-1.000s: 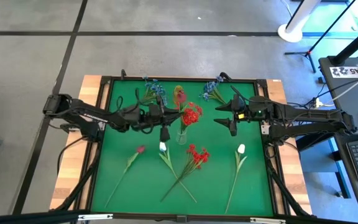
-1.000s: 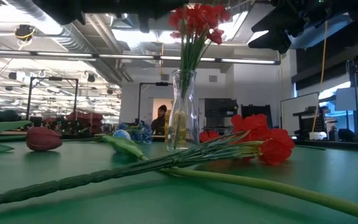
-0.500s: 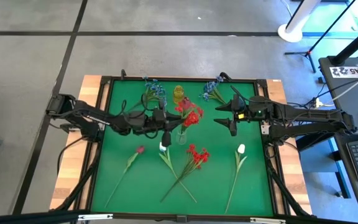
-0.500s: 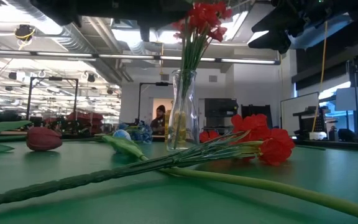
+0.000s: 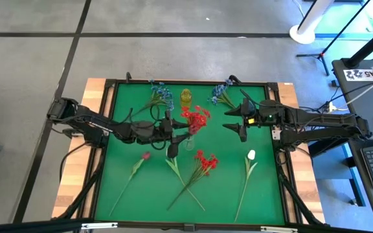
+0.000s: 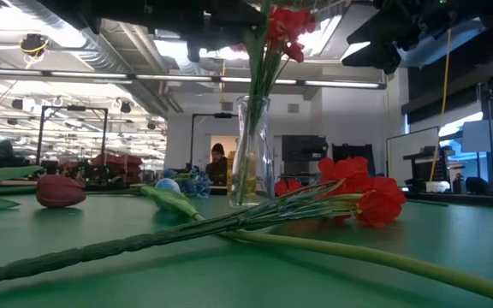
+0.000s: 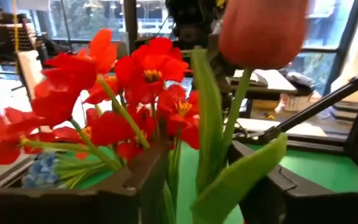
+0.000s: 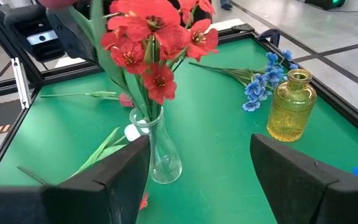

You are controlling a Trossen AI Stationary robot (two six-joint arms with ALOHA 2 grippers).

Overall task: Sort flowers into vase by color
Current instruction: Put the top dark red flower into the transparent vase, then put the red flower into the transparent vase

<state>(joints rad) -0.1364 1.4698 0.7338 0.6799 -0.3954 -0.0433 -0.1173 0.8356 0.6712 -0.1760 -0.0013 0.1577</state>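
Left gripper (image 5: 171, 131) over clear vase (image 8: 157, 152), jaws parting round a tulip stem so the flower drops in; blooms (image 5: 196, 118) lean out the top. Right gripper (image 5: 237, 120) waits open beside it. Other flowers (image 5: 199, 167) lie on mat (image 5: 264, 188)

Flowers (image 5: 195, 120) in vase (image 5: 189, 143) mid-mat, bottle (image 5: 186, 98) behind, other stems in front.

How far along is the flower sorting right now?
Done: red clustered blooms stand in the clear glass vase. In hand: the left pincer hangs by that vase. Left: a second red cluster, a rosebud, white tulip buds and blue sprigs on the mat; the yellow glass vase holds none.
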